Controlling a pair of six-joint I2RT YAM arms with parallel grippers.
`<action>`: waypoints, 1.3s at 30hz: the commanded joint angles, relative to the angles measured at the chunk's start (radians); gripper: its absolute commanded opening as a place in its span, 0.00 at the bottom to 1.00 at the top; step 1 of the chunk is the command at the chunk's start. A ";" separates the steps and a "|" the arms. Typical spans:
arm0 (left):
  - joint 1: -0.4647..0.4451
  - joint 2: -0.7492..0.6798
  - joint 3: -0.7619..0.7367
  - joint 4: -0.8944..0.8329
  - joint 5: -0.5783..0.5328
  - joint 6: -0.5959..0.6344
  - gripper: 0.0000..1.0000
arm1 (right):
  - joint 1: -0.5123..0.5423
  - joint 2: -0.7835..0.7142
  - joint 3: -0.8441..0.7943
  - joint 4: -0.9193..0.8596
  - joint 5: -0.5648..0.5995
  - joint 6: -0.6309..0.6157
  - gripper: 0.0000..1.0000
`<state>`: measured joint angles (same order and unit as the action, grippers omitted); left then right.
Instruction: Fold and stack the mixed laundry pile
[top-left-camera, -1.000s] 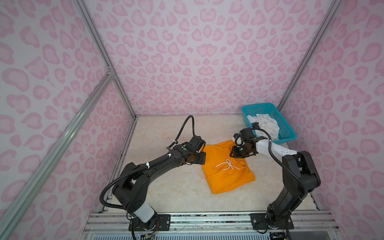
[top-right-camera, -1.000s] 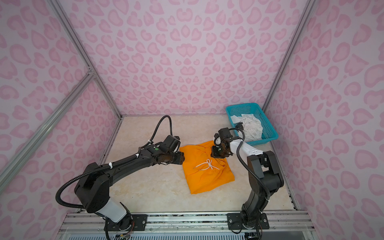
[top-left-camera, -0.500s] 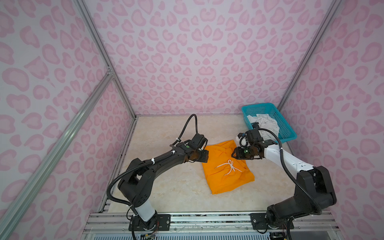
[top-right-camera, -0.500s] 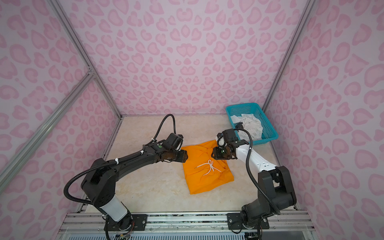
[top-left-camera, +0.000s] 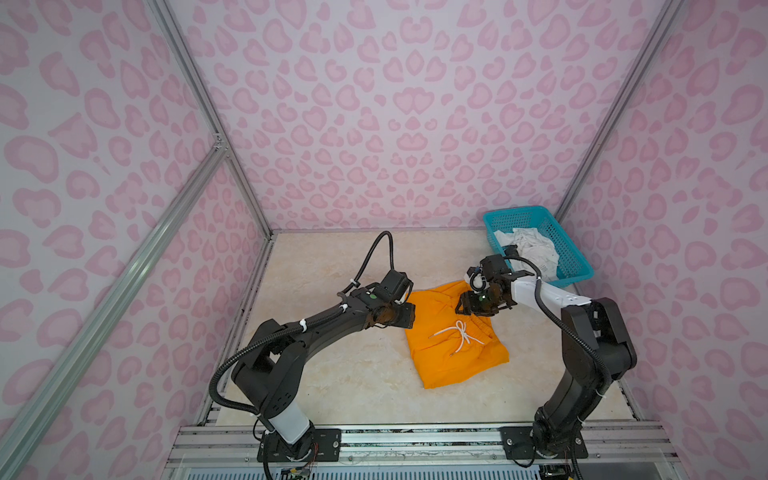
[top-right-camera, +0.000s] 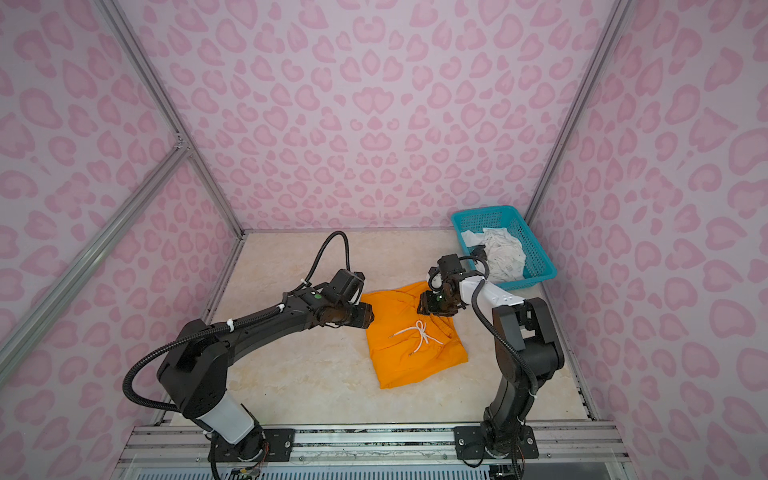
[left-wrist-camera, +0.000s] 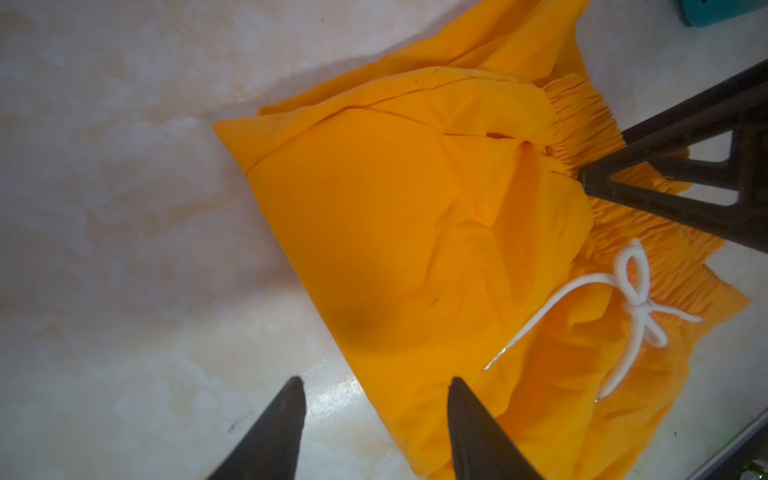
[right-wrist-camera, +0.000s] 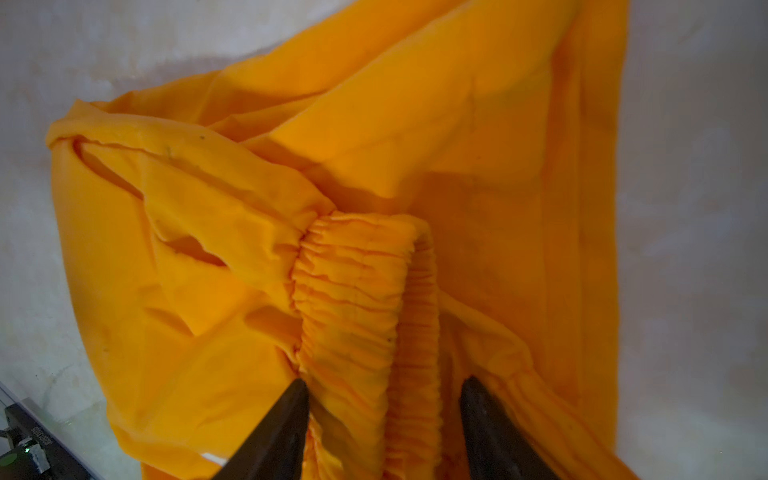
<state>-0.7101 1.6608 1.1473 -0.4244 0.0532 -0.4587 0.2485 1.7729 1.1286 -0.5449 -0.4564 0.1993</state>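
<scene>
Shorts (top-left-camera: 449, 357) lie flat on the worktop (top-left-camera: 332, 270), nearer its right edge. We see the basket (top-left-camera: 561, 245) in the far right corner, a white cloth (top-left-camera: 532, 249) crumpled inside. Our left gripper (left-wrist-camera: 374, 382) gapes at the shorts' left edge; our right gripper's (right-wrist-camera: 384, 382) jaws stand spread astride the waistband (right-wrist-camera: 353, 291).

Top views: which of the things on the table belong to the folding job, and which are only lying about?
Belong to the job:
- orange shorts, lying on the table between the two arms

Only lying about:
- white cloth, crumpled in the basket
- teal basket, at the far right corner; it merely holds the cloth
</scene>
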 joint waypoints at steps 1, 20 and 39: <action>0.001 0.003 0.012 0.010 0.006 0.012 0.57 | 0.001 -0.010 -0.020 0.019 -0.079 0.002 0.50; 0.003 0.068 0.085 0.039 0.085 0.025 0.55 | 0.036 -0.460 -0.275 -0.116 0.336 0.207 0.00; 0.004 0.077 0.063 0.099 0.131 0.009 0.56 | 0.024 -0.400 -0.490 0.030 0.432 0.374 0.17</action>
<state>-0.7071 1.7561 1.2243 -0.3565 0.2115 -0.4492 0.2771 1.3327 0.6201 -0.4858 -0.0826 0.5831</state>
